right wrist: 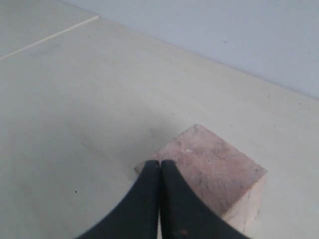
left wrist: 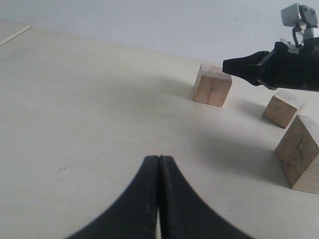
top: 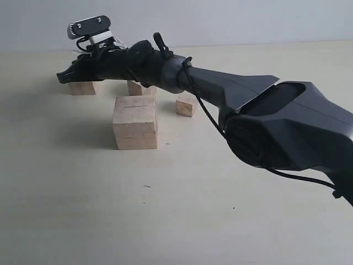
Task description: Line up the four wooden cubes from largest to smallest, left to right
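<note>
Four wooden cubes stand on the pale table. The largest (top: 135,122), with a thin dark slit on top, is nearest and also shows in the left wrist view (left wrist: 300,154). A mid-sized cube (top: 83,88) sits at the far left. Another (top: 141,88) is partly hidden behind the right arm. The smallest (top: 186,105) lies to the right. My right gripper (top: 62,77) reaches across to the far left, shut and empty, its tips just over the far-left cube's (right wrist: 214,174) top edge (left wrist: 213,84). My left gripper (left wrist: 158,158) is shut and empty above bare table.
The right arm's black body (top: 287,127) stretches diagonally from the lower right across the cubes' row, with a loose cable (top: 204,110) along it. A pale wall (top: 220,19) bounds the table at the back. A third cube (left wrist: 284,108) shows in the left wrist view.
</note>
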